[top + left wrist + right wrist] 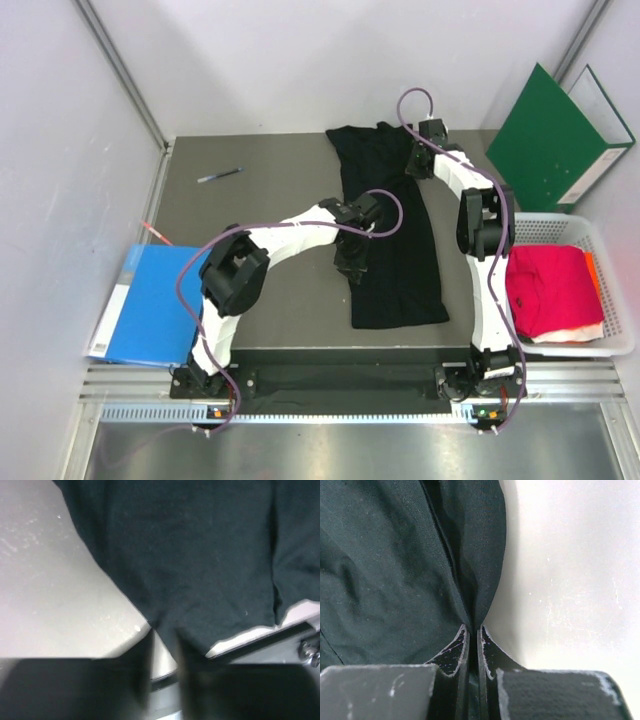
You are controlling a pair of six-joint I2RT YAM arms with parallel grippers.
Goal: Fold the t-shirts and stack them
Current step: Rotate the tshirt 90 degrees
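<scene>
The black t-shirt lies spread lengthwise on the grey table, with its collar end at the far side. My left gripper is at the shirt's left edge, near the lower half. In the left wrist view its fingers are blurred and the gripper is still slightly open above the edge of the shirt. My right gripper is at the shirt's upper right. In the right wrist view the gripper is shut, pinching a ridge of the shirt. The magenta-red t-shirt lies folded in the basket on white and orange cloth.
A white basket stands at the right edge. A green folder leans at the back right. A blue folder lies at the near left. A pen and a red pen lie on the left.
</scene>
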